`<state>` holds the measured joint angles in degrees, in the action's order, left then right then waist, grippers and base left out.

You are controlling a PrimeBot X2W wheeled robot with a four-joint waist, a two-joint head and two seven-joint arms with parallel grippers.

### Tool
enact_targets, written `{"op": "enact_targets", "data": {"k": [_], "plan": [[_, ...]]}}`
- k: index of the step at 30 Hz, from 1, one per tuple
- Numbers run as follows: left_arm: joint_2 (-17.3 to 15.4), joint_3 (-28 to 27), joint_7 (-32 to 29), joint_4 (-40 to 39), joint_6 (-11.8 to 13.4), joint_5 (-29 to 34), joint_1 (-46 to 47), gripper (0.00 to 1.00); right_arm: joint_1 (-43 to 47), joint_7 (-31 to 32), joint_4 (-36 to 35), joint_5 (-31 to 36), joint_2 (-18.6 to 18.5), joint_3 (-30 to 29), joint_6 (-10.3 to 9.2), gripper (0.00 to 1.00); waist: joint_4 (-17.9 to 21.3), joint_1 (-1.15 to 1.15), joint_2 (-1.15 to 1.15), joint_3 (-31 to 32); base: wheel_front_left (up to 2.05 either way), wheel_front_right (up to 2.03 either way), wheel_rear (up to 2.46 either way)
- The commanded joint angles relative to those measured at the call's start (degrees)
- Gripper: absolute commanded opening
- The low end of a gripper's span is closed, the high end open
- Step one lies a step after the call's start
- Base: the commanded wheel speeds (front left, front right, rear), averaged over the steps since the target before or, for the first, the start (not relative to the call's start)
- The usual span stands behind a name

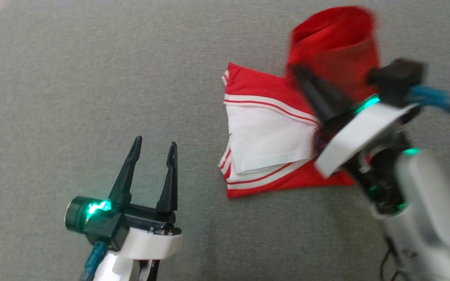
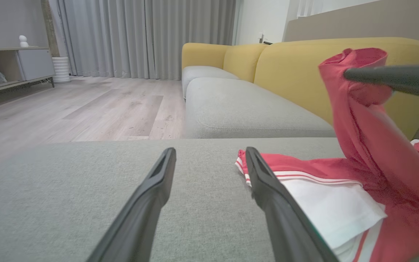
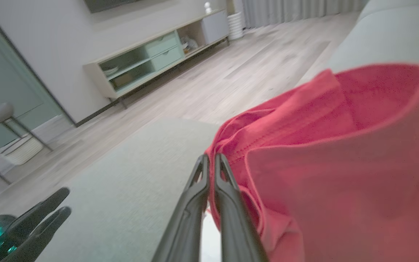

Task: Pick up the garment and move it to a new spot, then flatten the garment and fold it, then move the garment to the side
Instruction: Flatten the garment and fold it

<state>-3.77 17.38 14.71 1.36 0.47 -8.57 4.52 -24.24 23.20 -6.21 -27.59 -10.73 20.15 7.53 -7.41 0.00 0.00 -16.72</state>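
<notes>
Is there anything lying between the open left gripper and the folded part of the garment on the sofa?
Nothing visible. Bare grey cushion lies between the left gripper and the garment. The right gripper holds its red end raised, jaws shut.

Soft, even indoor light, shadows faint; in the head view motion blur smears the right jaws and raised garment (image 1: 334, 43).

Head cam looks down; wrist cams share garment (image 1: 268, 132).
</notes>
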Motion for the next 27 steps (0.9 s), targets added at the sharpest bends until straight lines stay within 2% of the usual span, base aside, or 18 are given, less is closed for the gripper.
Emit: {"op": "enact_targets", "data": {"k": [1, 8, 9, 10, 15, 22, 27], "plan": [[0.21, -2.01, 0.29, -1.5, -0.1, 0.19, 1.25, 1.0, -1.11, -0.22, -1.77, -0.53, 1.03, 1.32, -0.04, 0.0, -0.77, 0.0, 0.0, -0.2, 0.0, 0.0, 0.0], [0.62, -2.22, 0.29, -0.9, -0.47, -0.23, 1.21, 1.0, -0.49, -0.85, 5.51, -1.35, 1.95, 10.5, -0.04, 0.01, -2.88, 0.0, 0.0, -0.83, 0.0, 0.0, 0.0], [0.66, -2.27, 0.29, -0.83, -0.48, -0.3, 1.19, 1.0, -0.42, -1.15, 6.35, -1.44, 2.16, 11.22, -0.04, 0.69, -2.95, 0.0, 0.0, -0.91, 0.0, 0.0, 0.0], [0.69, -2.3, 0.29, -0.71, -0.51, -0.36, 1.16, 1.0, -0.37, -1.63, 7.03, -1.52, 2.5, 11.66, -0.04, 1.0, -2.97, 0.0, 0.0, -0.95, 0.0, 0.0, 0.0], [0.79, -2.73, 0.29, -0.33, -0.47, -0.38, 0.85, 1.0, -0.75, -5.22, 5.82, -2.45, 2.38, 12.07, -0.04, 1.0, -1.8, 0.0, 0.0, -0.39, 0.0, 0.0, 0.0], [0.85, -4.9, 0.29, -1.31, -0.39, -1.2, -0.54, 1.0, 3.14, -15.79, 0.14, 0.72, -1.14, 1.37, -0.04, 1.0, 1.91, 0.0, 0.0, 3.09, 0.0, 0.0, 0.0], [0.87, -5.94, 0.29, -0.82, 0.1, -2.02, -2.77, 1.0, 9.94, -26.11, 1.26, 3.71, -3.53, -6.14, -0.04, 1.0, 3.9, 0.0, 0.0, 7.26, 0.0, 0.0, 0.0]]}}
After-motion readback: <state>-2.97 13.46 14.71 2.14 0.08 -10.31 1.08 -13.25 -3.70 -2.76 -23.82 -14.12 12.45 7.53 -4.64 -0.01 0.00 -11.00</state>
